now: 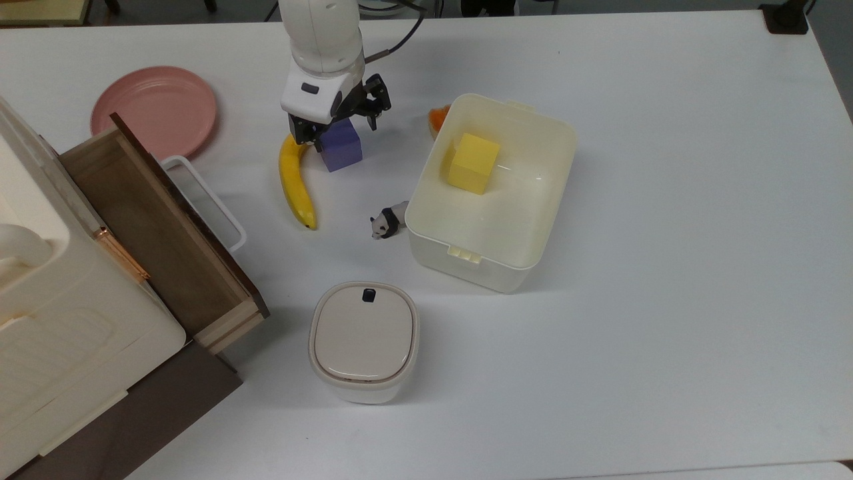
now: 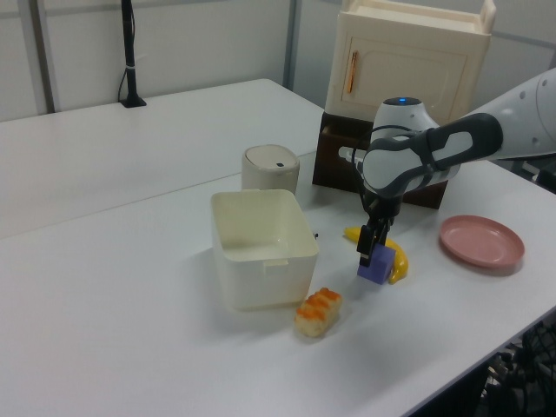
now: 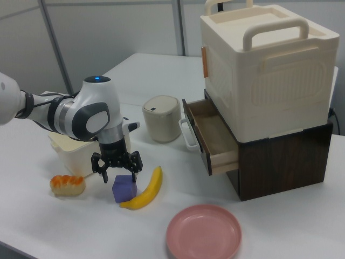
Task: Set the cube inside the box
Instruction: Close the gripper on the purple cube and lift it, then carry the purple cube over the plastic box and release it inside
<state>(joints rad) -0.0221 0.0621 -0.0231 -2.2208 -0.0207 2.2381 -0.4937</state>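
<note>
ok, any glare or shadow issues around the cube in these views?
Top view: even light, with a soft shadow beside the cube and mild sheen on the box wall. Left view: the pincer darkens the cube's top. Right view: no glare on it.

The top view hangs high over the desk (image 1: 666,200), looking almost straight down, the arm's base at its upper edge. The left view stands low off one desk edge, facing across the box (image 2: 261,248) toward the drawer cabinet (image 2: 413,69). The right view sits nearer, facing the open drawer (image 3: 213,135). All three share the banana (image 1: 296,180), plate (image 3: 203,233) and lidded container (image 2: 271,167).
</note>
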